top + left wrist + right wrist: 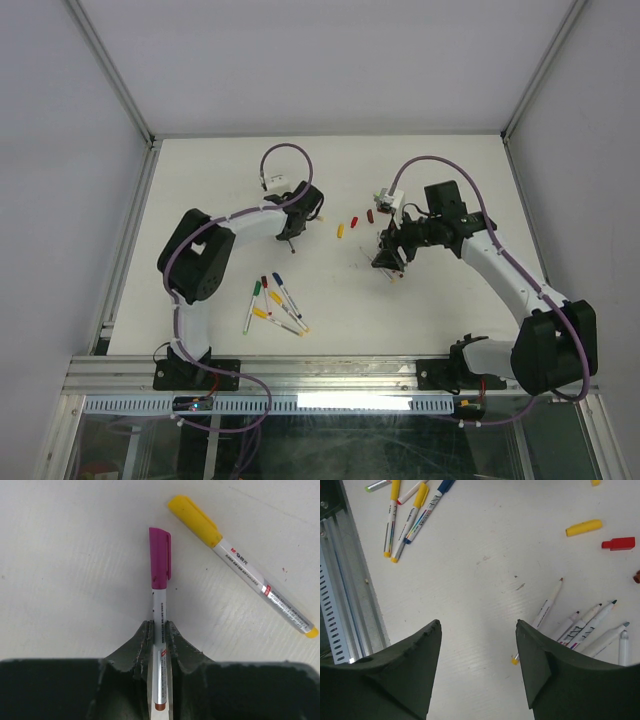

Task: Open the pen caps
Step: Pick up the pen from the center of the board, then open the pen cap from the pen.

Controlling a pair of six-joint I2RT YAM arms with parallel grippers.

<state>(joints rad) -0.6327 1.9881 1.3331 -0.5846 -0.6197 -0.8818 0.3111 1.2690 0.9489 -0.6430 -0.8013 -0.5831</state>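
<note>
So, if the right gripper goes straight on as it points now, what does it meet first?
Probably bare table: the right gripper is open with nothing between its fingers. The uncapped pens lie off to one side; depth is unclear, so a finger might graze one.

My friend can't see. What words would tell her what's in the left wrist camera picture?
The left gripper pinches the white barrel of a pen whose purple cap is on, pointing away over a white table. A second pen, with a yellow cap, lies slanted at the picture's right, not touching it.
</note>
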